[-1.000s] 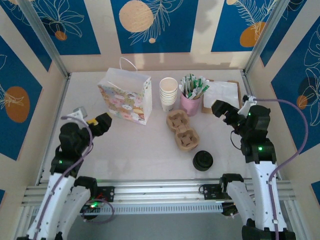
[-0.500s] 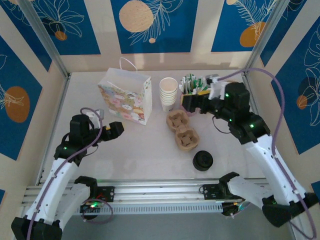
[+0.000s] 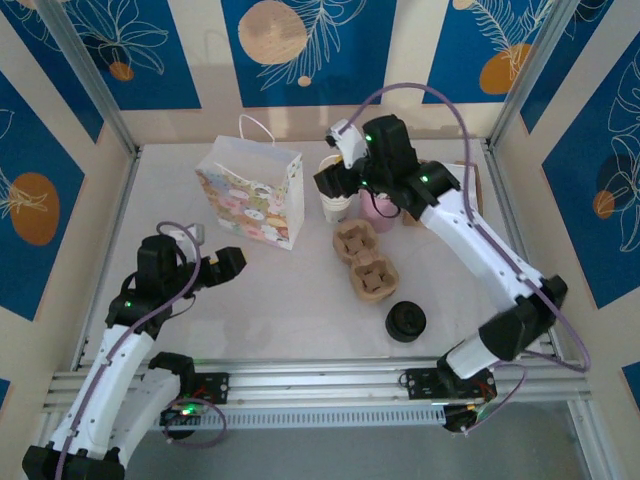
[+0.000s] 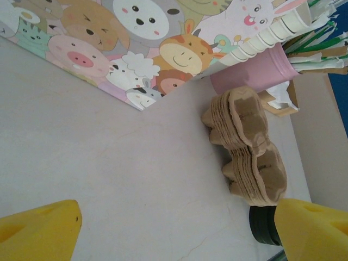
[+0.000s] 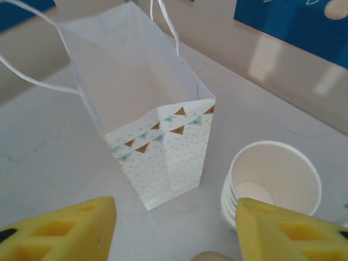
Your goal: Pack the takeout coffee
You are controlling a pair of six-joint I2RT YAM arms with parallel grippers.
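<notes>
1. My right claw (image 3: 330, 183) hung over the back of the table (image 3: 280, 300), just above the stack of paper cups (image 3: 338, 207), with its arm stretched in from the right.
2. In the right wrist view, its yellow pads (image 5: 60, 231) stood apart with nothing between them. The stack of paper cups (image 5: 272, 182) sat just ahead of one pad, and as far as I could tell the claw was not touching it.
3. My left claw (image 3: 228, 262) hovered low on the left, near the front of the paper bag (image 3: 252, 200). Its jaws were wide apart and it held nothing.
4. The paper bag stood upright with its mouth open, just left of the cups. Seen from my right wrist, its inside looked empty.
5. The cardboard carrier (image 3: 365, 262) lay in the middle of the table with its cup holes empty. The black lid (image 3: 406, 322) lay alone nearer the front edge.
6. A pink holder (image 3: 380, 212) of sachets stood just right of the cups.
7. I judged the packing barely begun. No cup was lifted off, none was seated in the carrier, the lid was not yet fitted, and nothing was in the bag. Taking the top cup looked like the step in hand.
</notes>
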